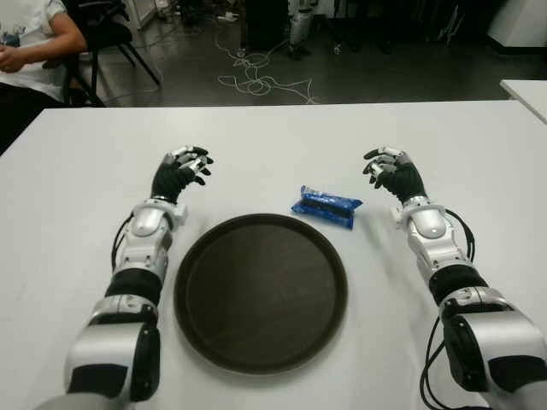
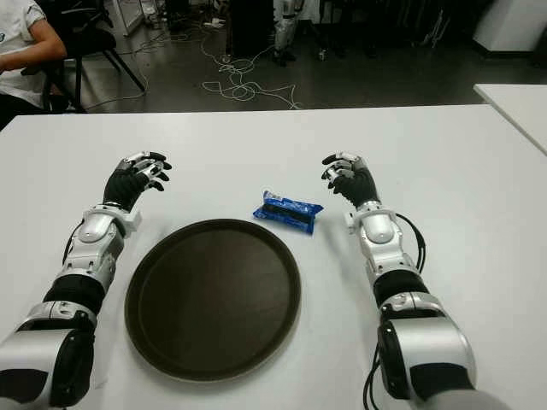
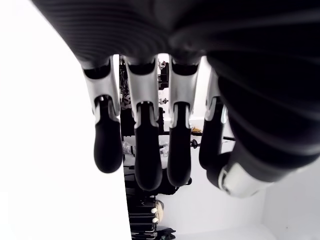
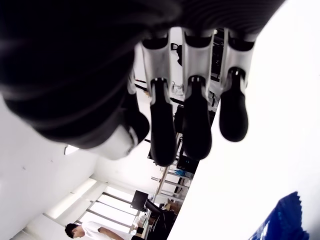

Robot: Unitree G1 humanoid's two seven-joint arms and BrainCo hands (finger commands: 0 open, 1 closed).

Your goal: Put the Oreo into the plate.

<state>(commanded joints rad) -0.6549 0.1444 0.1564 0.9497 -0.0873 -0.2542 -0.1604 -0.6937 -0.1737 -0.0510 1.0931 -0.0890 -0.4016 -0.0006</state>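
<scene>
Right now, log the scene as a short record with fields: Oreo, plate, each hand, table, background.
Oreo: blue pack lying on the table just beyond the plate's far right rim, not held
plate: dark, round, nothing in it
left hand: open, far left of the plate, holds nothing
right hand: open, right of the Oreo, apart from it
table: white
background: seated person at far left; cables on the floor

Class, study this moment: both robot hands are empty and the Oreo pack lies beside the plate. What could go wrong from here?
1. The Oreo pack lies flat on the smooth table; the right hand might push it away instead of gripping it.
2. It sits close to the plate rim, so fingers could knock the plate.
3. The left hand beyond the plate is unlikely to interfere.
</scene>
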